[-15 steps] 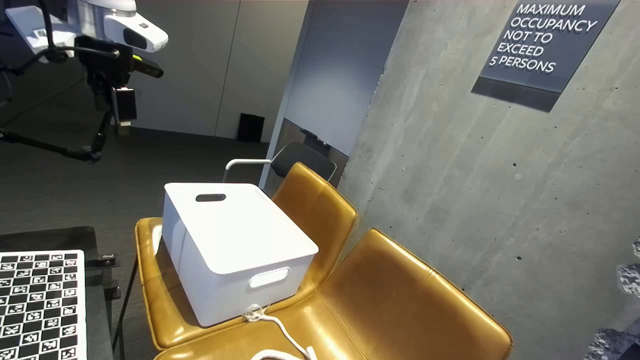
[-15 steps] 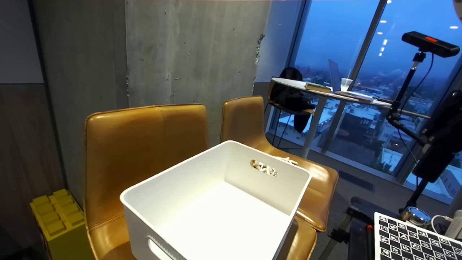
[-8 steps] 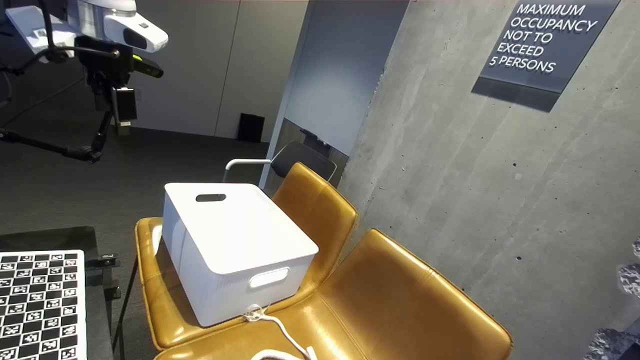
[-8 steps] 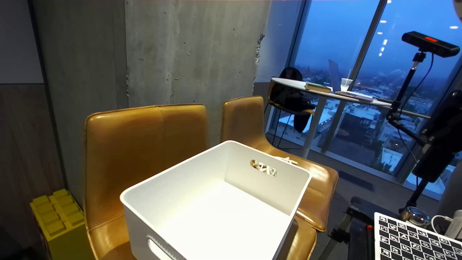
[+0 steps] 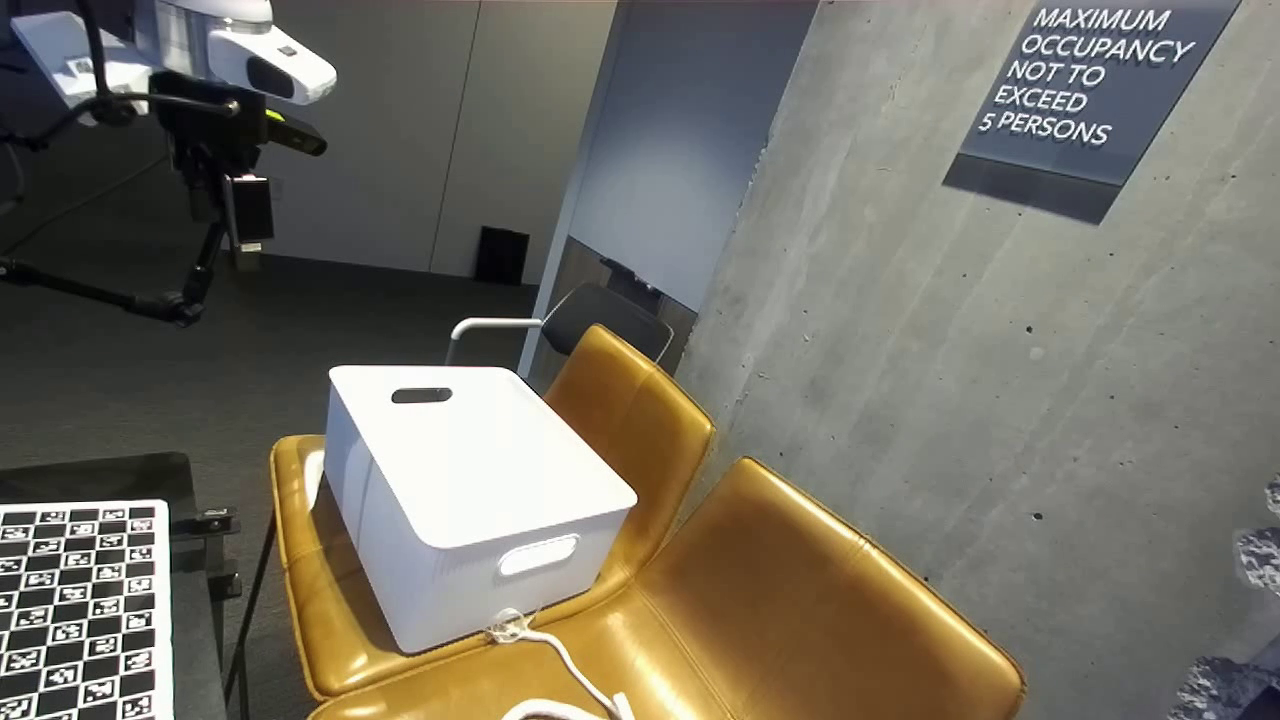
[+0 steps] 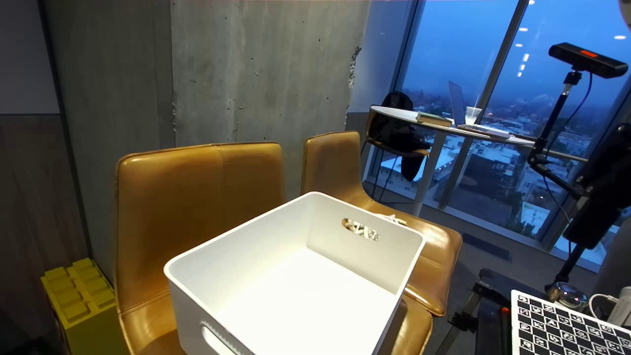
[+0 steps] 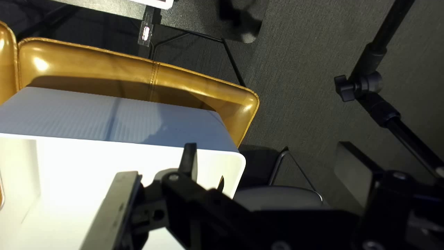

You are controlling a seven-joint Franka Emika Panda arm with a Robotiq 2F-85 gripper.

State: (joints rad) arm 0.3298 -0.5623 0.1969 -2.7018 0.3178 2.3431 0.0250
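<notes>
In the wrist view my gripper (image 7: 270, 156) stands wide open, with nothing between its fingers. One finger (image 7: 189, 161) overlaps the corner of a white open-topped bin (image 7: 166, 125) lower down, while the far finger (image 7: 353, 173) shows against the dark floor. The bin rests on a tan leather chair in both exterior views, its front wall (image 5: 470, 590) and inside wall (image 6: 266, 251) brightly lit. No objects show in the visible part of its inside. At the upper left of an exterior view hangs my white wrist (image 5: 265, 65), apart from the bin.
Tan chairs (image 5: 800, 580) stand against a concrete wall (image 5: 960, 350). A white cord (image 5: 570, 655) lies beside the bin. A patterned board (image 5: 80, 610) is on a dark table. A black stand (image 7: 367, 80) rises nearby; a yellow block (image 6: 81, 296) sits at the side.
The arm, gripper and bin look the same as before. Only a dim grey shape at the right edge of an exterior view has come slightly further in.
</notes>
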